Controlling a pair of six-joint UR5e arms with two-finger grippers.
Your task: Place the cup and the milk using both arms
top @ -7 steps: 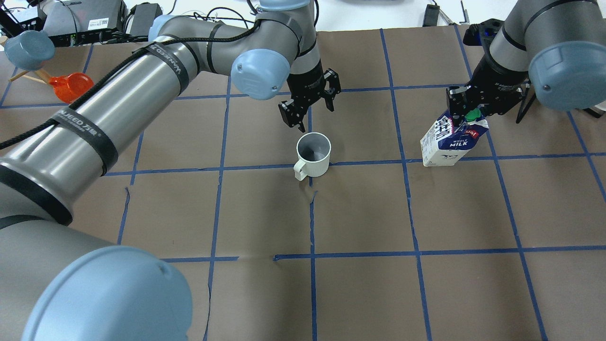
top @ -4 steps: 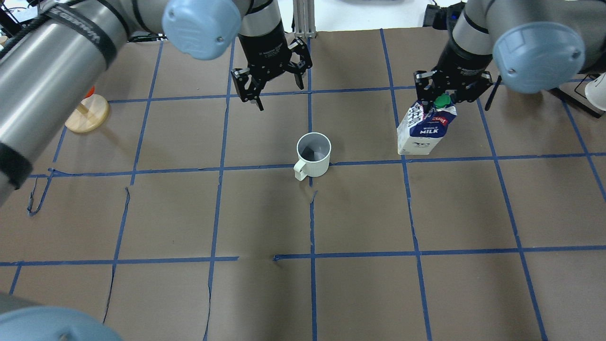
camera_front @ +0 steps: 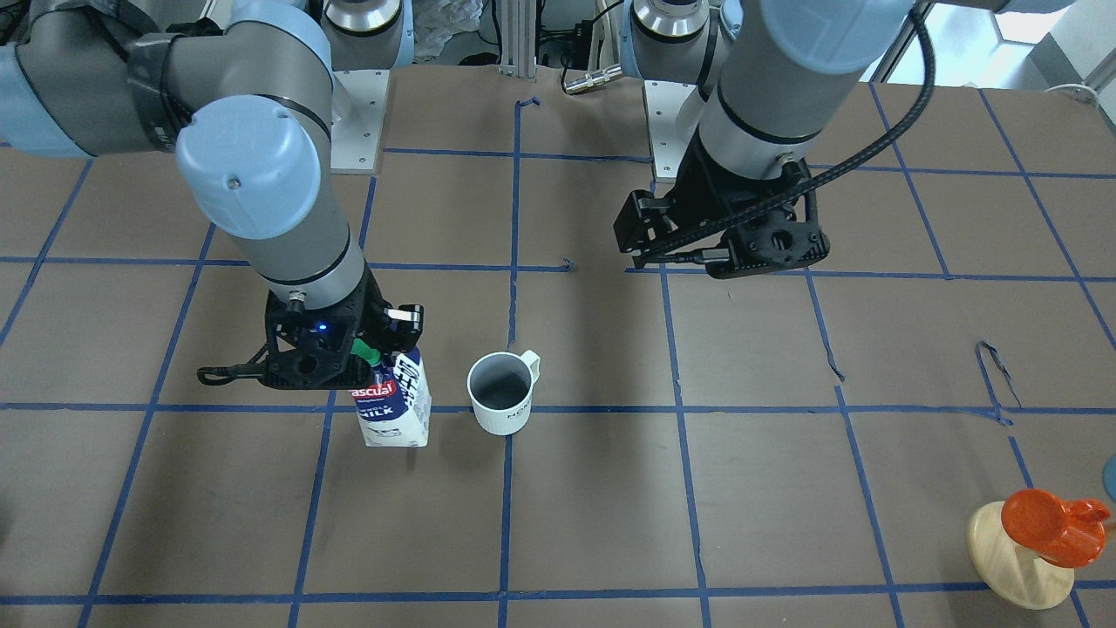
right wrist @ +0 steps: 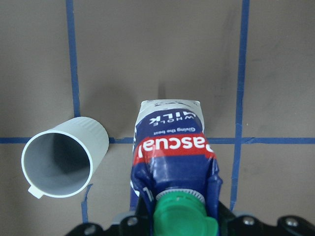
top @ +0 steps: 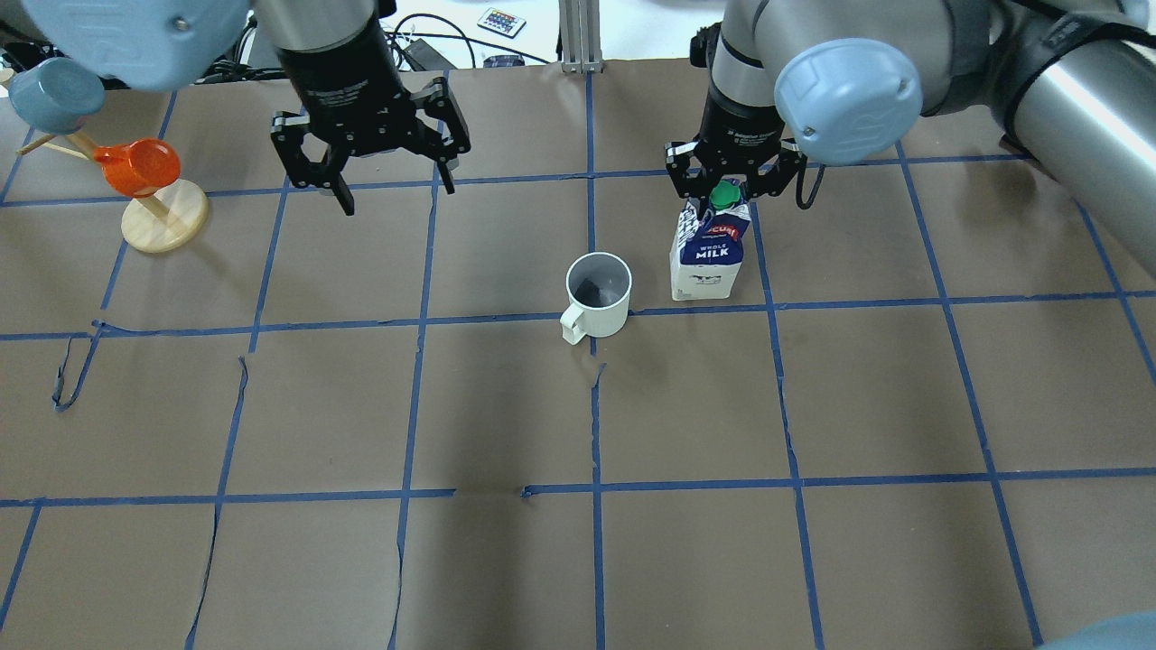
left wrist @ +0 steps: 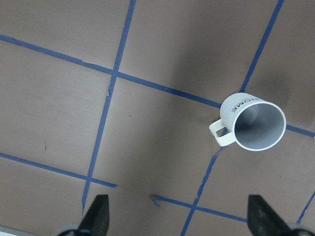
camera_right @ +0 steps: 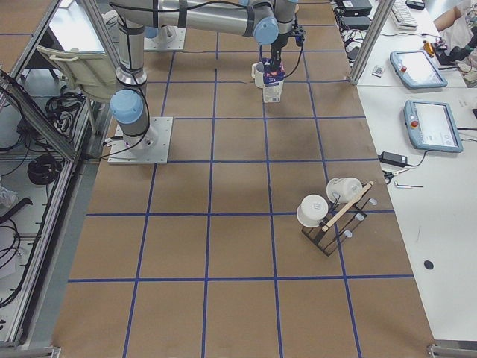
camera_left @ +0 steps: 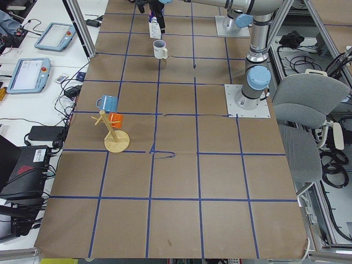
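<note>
The white cup (top: 598, 293) stands upright on the brown paper at the table's middle, handle to the left and toward the robot; it also shows in the front view (camera_front: 501, 392) and the left wrist view (left wrist: 253, 127). My right gripper (top: 727, 188) is shut on the gable top of the blue and white milk carton (top: 707, 257), just below its green cap. The carton (camera_front: 397, 406) is upright, close beside the cup with a small gap (right wrist: 172, 152). I cannot tell whether its base touches the table. My left gripper (top: 397, 185) is open and empty, high and far left of the cup.
A wooden mug tree (top: 167, 221) with an orange cup (top: 135, 167) and a blue cup (top: 54, 90) stands at the far left. A rack with white cups (camera_right: 332, 212) stands near the table's right end. Blue tape lines grid the paper.
My right gripper has carried the milk leftward to beside the cup and brought it upright. My left gripper, still open, has moved left, away from the cup. The cup has not moved.
</note>
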